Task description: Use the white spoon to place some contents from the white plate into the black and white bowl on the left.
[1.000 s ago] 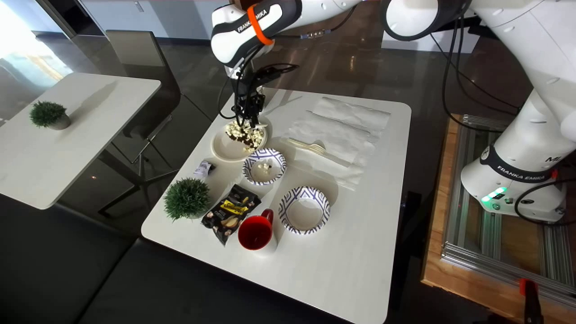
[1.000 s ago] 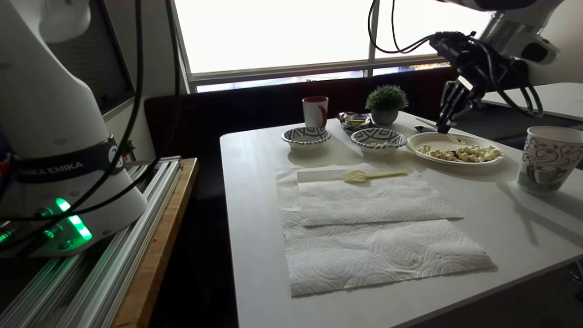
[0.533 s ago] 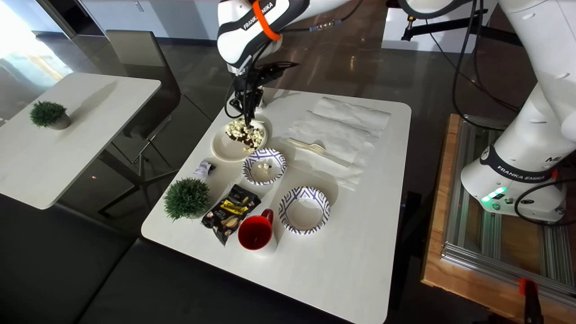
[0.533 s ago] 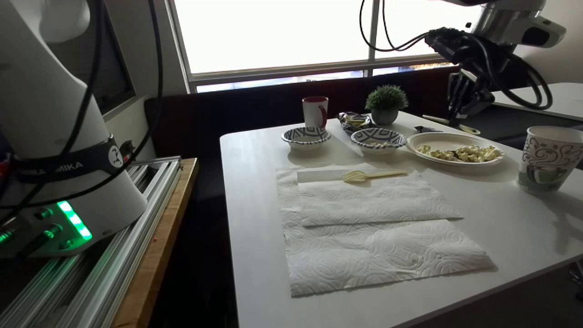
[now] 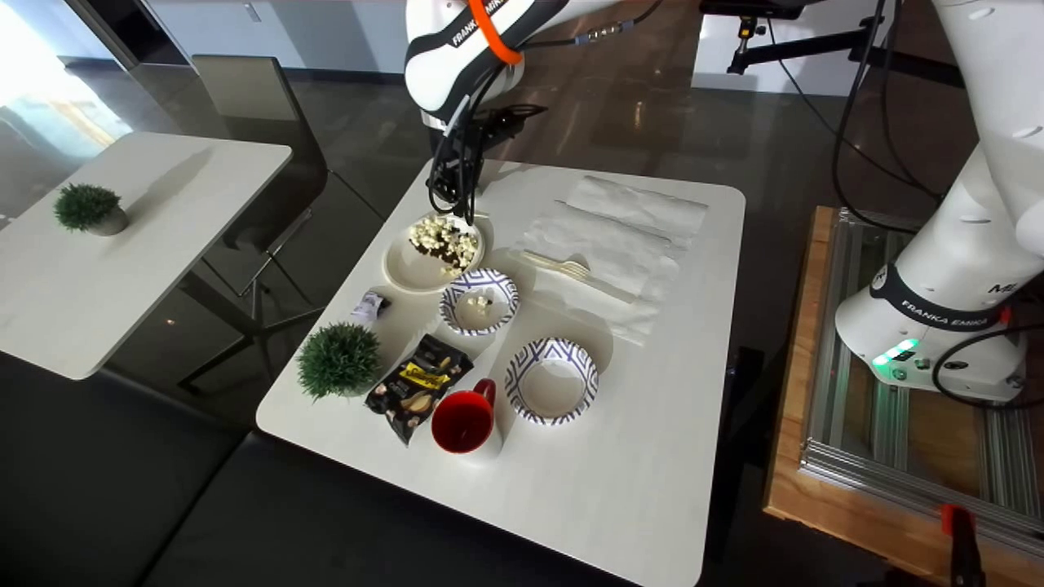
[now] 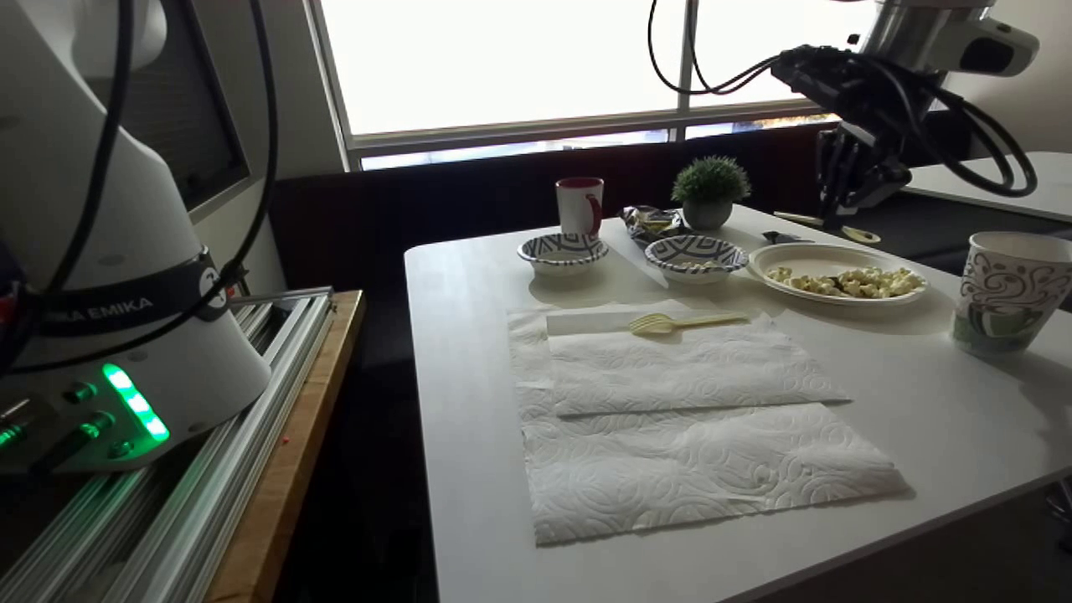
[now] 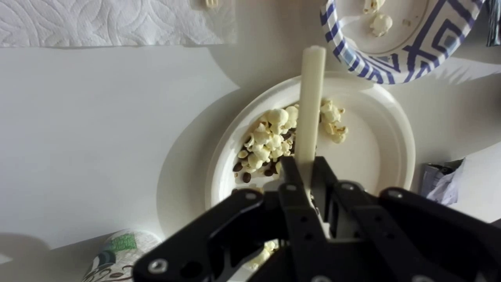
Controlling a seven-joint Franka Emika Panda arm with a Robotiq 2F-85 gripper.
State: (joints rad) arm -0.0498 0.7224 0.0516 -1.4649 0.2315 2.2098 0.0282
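- Above the plate [image 6: 804,259] on the right in an exterior view, our gripper [image 7: 306,174] is clamped on the spoon [image 7: 309,105].
- A second ago it sat lower; now it looks clear of the popcorn [image 6: 871,283].
- So we're probably done scooping, but can't tell if it's loaded.
- We'd guess the left bowl [image 6: 553,267] next; the middle bowl [image 6: 695,247] already has some.

White spoon [image 7: 309,111] hangs over white plate [image 7: 360,152] of popcorn [image 7: 264,145]; patterned bowl [image 6: 563,253] stands far left in an exterior view.
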